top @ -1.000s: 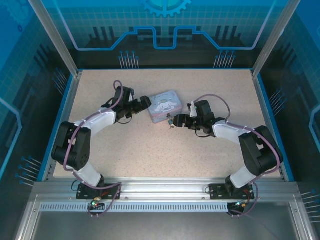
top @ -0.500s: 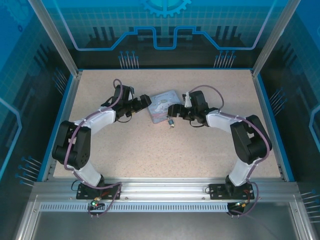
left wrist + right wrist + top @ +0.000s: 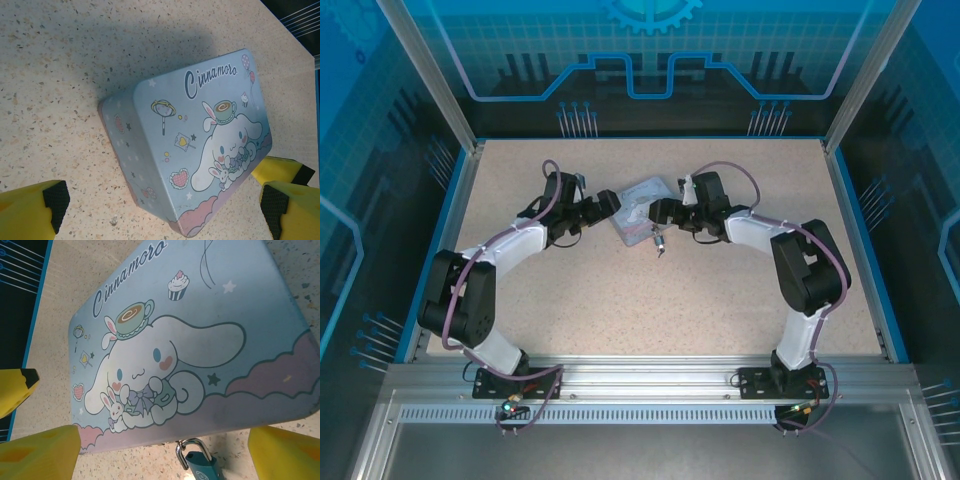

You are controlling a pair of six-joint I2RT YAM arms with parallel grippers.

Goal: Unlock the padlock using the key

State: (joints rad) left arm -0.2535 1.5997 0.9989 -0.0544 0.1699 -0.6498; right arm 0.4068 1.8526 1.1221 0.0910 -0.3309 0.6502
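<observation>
The pale blue cartoon tin lies at mid-table between both grippers. The padlock, teal-bodied with a silvery shackle, sits against the tin's near edge; in the top view the padlock is a small dark speck on the table. My left gripper is open at the tin's left end, and the tin's corner lies between its yellow fingers. My right gripper is open over the tin's right end and straddles the padlock and the lid. The key is in the padlock.
The speckled beige table is walled by blue rails left and right and an aluminium frame at the front. Both arms reach inward over the middle of the table. A yellow finger of the other gripper shows at the edge of each wrist view.
My right gripper has swung left and farther back, up to the tin's right end. The tin has turned a little and shifted left. My left gripper has barely moved.
</observation>
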